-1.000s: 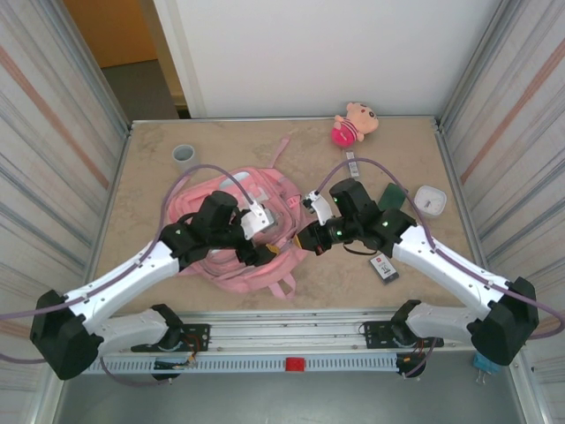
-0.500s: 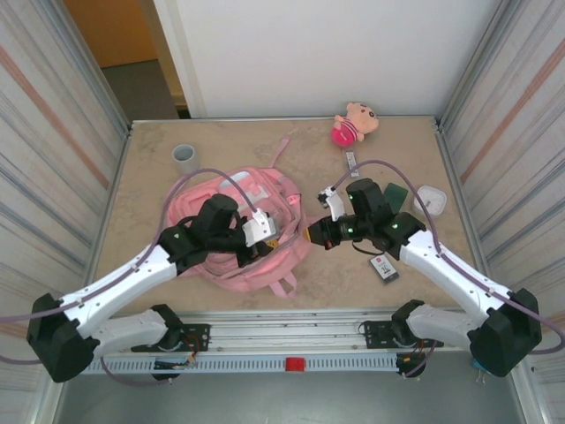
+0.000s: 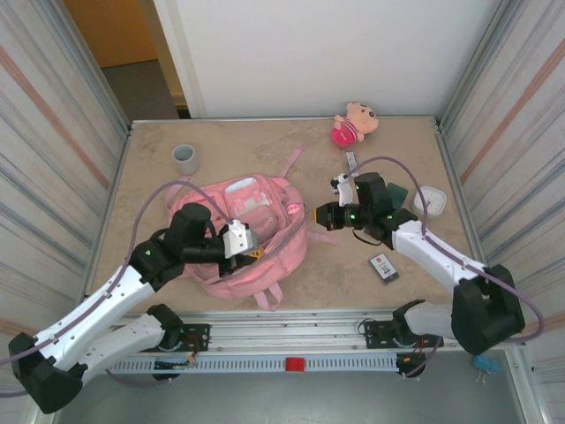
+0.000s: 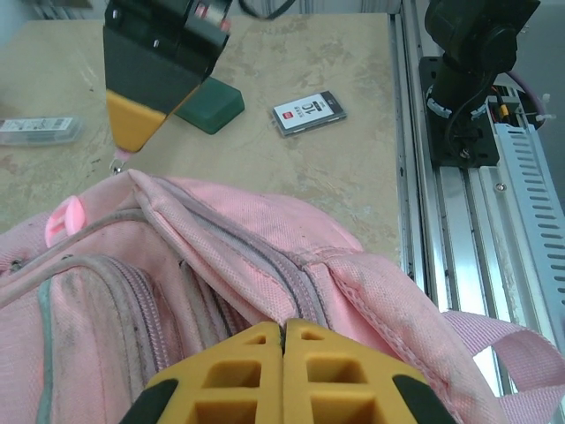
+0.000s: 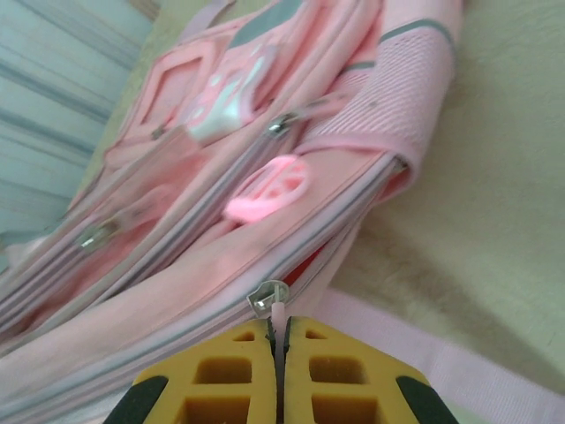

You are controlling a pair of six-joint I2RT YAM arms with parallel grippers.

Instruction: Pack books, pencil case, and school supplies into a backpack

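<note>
Both grippers are clamped right down here. The left gripper [image 4: 282, 332] has its yellow ribbed fingertips pressed together on a raised fold of the big pink fabric backpack [image 3: 274, 212], right along a zip seam, and it looks like a pinch of the cloth. The right gripper [image 5: 278, 339] is squeezed onto the little pale pink zip pull [image 5: 271, 300] with a metal ring, at the pack's edge nearest that arm.

The backpack lies flat on the beige marbled table [image 3: 247, 146], left of centre, between the two arms.

Counting it up: one backpack and two grippers. Over on the right there's one small black rectangular card with white markings [image 3: 383, 267], lying flat and well apart from the pack. There's also one slim grey stick [image 3: 350, 162], one dark green flat block [image 4: 210, 106] and one white rounded-square box [image 3: 430, 200]. At the back sit one grey round cup [image 3: 184, 158] and one soft pink plush doll [image 3: 355, 124].
</note>
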